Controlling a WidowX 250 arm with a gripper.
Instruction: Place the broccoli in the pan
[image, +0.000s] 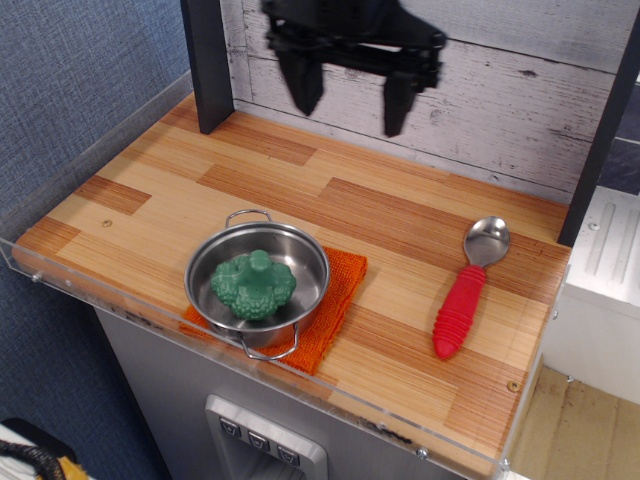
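One broccoli (253, 285), sitting inside the pan (305, 258), stem pointing up, florets on the pan floor. Nothing touching it. Pan is on an orange woven mat (341, 288) near the front edge of the table (400, 220); one wire loop handle faces the back, the other faces the front and overhangs the mat.

Gripper (351, 102) is up high against the plank wall at the back, well apart from the pan. Fingers spread wide, nothing between them, both tips pointing down.

Red-handled metal spoon (468, 286) lies flat on the right side of the table, bowl toward the wall, well apart from the pan. Dark upright post (209, 62) at back left.
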